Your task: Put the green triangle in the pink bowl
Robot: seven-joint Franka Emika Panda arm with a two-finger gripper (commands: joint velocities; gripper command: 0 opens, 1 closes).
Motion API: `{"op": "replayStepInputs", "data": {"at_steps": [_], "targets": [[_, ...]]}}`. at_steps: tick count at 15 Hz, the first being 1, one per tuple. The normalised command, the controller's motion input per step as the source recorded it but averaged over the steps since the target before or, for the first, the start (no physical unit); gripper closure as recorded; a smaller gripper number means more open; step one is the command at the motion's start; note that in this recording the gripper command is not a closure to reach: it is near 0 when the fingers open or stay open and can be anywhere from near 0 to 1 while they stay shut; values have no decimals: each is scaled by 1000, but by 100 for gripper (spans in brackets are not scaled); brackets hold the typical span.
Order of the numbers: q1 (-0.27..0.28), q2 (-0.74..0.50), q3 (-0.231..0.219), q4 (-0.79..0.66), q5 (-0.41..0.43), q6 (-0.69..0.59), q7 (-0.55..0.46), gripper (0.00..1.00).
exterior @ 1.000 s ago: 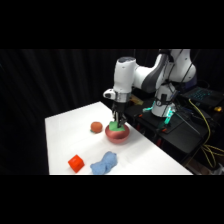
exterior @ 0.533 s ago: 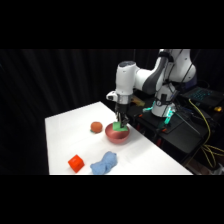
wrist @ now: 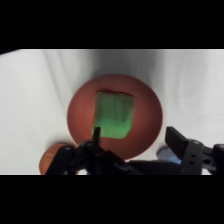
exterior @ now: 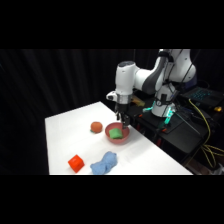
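- Inside the pink bowl, one green triangle is seen lying flat on the smooth, round, shallow floor; its edges look soft.
- The hand is held just above the bowl, its two fingers spread apart with nothing between them.
- From the side, the hand is placed over the bowl, which rests on the white desk with the green triangle in it.
- One small orange-brown ball is set just beside the bowl.
- One red-orange block and one crumpled blue cloth-like lump are found nearer the front edge, close together.
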Motion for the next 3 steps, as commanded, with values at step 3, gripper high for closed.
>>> {"op": "replayStepInputs", "data": {"at_steps": [3], "targets": [[-14, -108, 7, -34, 91, 78, 12, 0]]}}
